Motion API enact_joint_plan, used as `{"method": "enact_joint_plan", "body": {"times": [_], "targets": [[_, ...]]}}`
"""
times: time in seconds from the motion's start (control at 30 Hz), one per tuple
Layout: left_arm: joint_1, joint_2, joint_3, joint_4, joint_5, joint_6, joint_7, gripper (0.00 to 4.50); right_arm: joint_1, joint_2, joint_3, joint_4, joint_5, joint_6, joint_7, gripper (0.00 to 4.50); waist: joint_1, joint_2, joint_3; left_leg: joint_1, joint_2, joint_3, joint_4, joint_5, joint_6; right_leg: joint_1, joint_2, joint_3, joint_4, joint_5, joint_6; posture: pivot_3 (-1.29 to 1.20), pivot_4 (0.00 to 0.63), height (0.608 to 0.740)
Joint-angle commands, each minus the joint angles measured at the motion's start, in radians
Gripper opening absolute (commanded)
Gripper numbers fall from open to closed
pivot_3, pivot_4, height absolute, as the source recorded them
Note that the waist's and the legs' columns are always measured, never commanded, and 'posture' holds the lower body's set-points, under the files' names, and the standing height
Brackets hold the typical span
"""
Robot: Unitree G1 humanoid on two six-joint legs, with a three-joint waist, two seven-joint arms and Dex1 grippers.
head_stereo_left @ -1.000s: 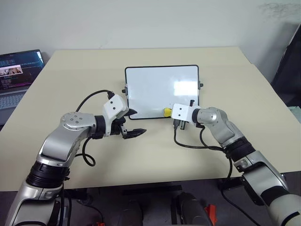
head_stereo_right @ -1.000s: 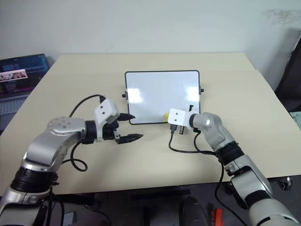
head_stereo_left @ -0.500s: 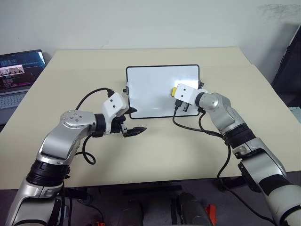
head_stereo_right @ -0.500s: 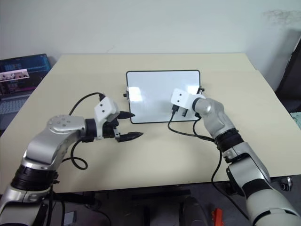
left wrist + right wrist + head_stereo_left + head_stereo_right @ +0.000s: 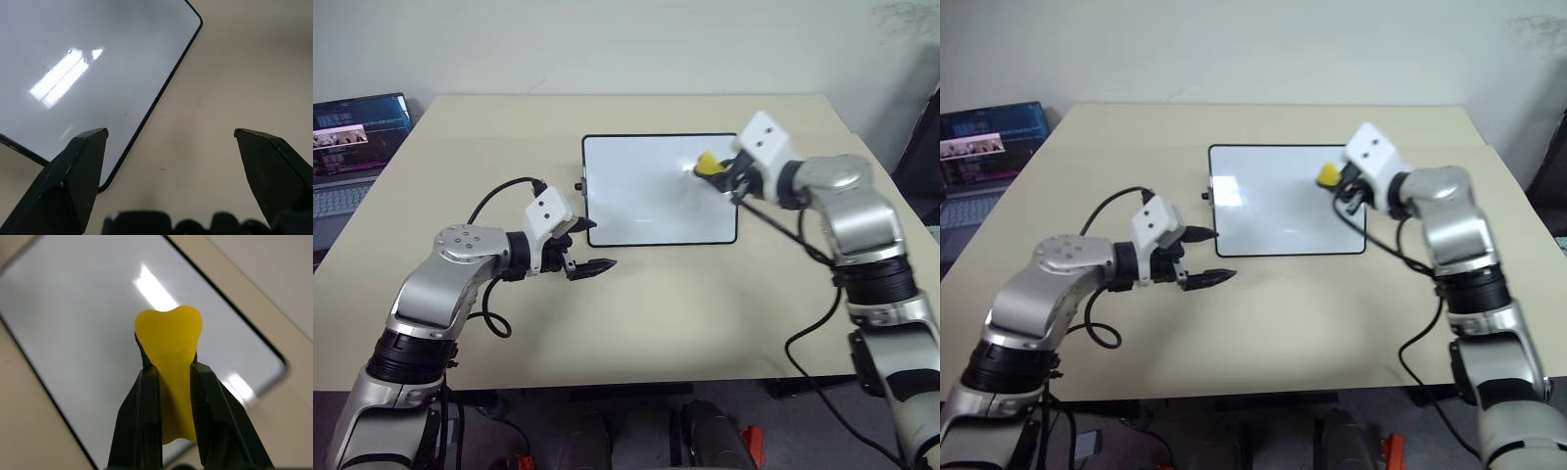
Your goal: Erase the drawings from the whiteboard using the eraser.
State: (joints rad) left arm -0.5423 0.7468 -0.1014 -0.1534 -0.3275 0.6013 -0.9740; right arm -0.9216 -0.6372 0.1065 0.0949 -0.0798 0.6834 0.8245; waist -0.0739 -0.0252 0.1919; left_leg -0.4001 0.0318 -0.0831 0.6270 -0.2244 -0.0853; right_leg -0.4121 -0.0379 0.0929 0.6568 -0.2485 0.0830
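Now the right gripper (image 5: 171, 377) pinches the yellow eraser block (image 5: 172, 357) above the glossy white black-framed whiteboard (image 5: 646, 201); left gripper (image 5: 590, 247) hovers, fingers spread apart.

A beige table (image 5: 636, 333) filled the middle of the room, its bare top lit evenly from above; a plain pale wall (image 5: 607, 44) stood behind its far edge; a laptop (image 5: 352, 137) with a lit screen sat off the table's left side; a dark object (image 5: 920, 147) leaned at the right; dark floor (image 5: 1263, 431) lay below the near edge.
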Motion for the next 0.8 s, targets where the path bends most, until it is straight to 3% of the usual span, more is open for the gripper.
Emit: {"method": "enact_joint_plan", "body": {"times": [0.03, 0.17, 0.3, 0.5, 0.8], "targets": [[-0.056, -0.025, -0.027, 0.021, 0.015, -0.039, -0.020, 4.50, 0.023, -0.103, -0.081, 0.026, -0.014, -0.006, -0.040, 0.46, 0.002, 0.000, 0.000, 0.000, 0.000, 0.000, 0.000, 0.000, 0.000, 0.000, 0.000, 0.000, 0.000, 0.000, 0.000, 0.00, 0.150, 0.740], [-0.090, -0.033, -0.043, 0.058, 0.030, -0.060, -0.041, 4.50, 0.114, -0.219, -0.129, 0.047, -0.012, -0.041, -0.043, 0.46, 0.010, -0.001, 0.000, 0.000, 0.000, 0.001, 0.000, 0.000, 0.000, 0.000, 0.000, 0.000, -0.001, 0.000, 0.000, 0.00, 0.150, 0.740], [-0.098, 0.001, -0.030, 0.082, 0.047, -0.073, -0.063, 4.50, 0.287, -0.337, -0.150, -0.080, 0.040, -0.212, 0.087, 0.46, 0.002, 0.000, 0.001, 0.000, 0.000, 0.002, -0.001, -0.001, 0.002, 0.000, 0.000, 0.002, -0.002, -0.002, 0.003, 0.00, 0.150, 0.740], [-0.114, 0.049, -0.042, 0.108, 0.108, -0.102, -0.071, 4.50, 0.276, -0.292, -0.075, -0.177, 0.062, -0.214, 0.123, 0.46, -0.019, 0.001, 0.001, 0.002, 0.000, 0.003, 0.000, -0.001, 0.002, 0.000, 0.001, 0.004, 0.000, -0.003, 0.006, 0.00, 0.150, 0.740], [-0.089, 0.070, -0.023, 0.055, 0.103, -0.077, -0.068, 4.50, 0.143, -0.250, -0.017, -0.054, 0.019, -0.282, 0.105, 0.46, -0.006, 0.000, 0.002, 0.001, 0.000, 0.003, 0.001, -0.001, 0.002, 0.001, 0.000, 0.004, 0.000, -0.003, 0.004, 0.00, 0.150, 0.740]]}}
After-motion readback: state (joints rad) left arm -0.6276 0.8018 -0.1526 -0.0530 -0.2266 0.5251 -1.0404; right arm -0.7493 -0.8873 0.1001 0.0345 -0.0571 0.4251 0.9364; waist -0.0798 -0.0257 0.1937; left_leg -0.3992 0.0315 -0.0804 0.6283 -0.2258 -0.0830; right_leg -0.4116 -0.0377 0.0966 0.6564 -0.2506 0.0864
